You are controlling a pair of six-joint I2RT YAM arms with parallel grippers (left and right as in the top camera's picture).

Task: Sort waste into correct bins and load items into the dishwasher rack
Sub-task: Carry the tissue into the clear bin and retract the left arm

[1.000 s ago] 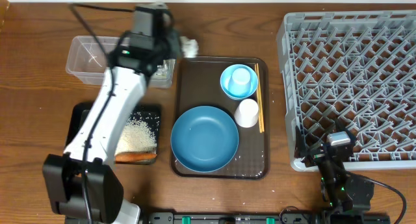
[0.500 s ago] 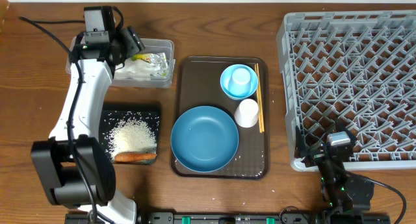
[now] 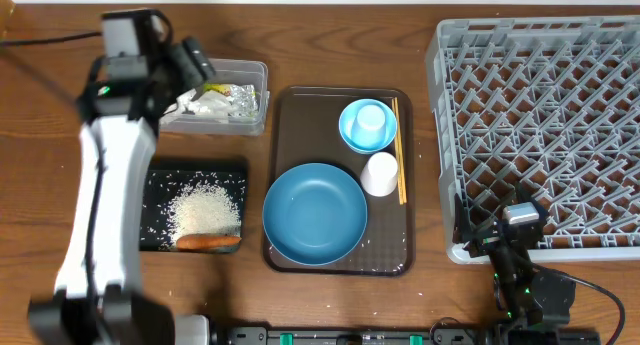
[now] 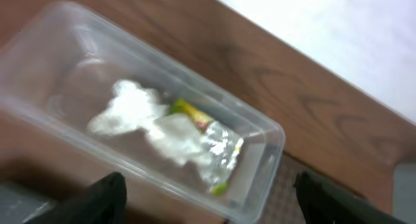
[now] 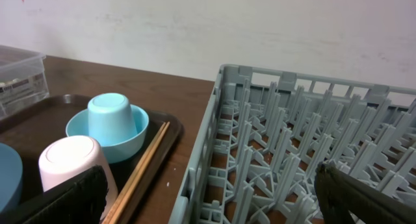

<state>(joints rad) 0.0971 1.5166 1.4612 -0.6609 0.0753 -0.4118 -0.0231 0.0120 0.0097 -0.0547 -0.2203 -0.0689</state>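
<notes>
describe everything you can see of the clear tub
The clear tub is a see-through plastic rectangle with rounded corners, sitting flat on the wooden table, left of the brown tray and behind the black tray. Crumpled white tissue and a yellow-and-silver foil wrapper lie inside, towards its right end. The left arm hides its left end from overhead.

Even, bright light; clear tub (image 4: pixel 45 68) motion-blurred in left wrist view
</notes>
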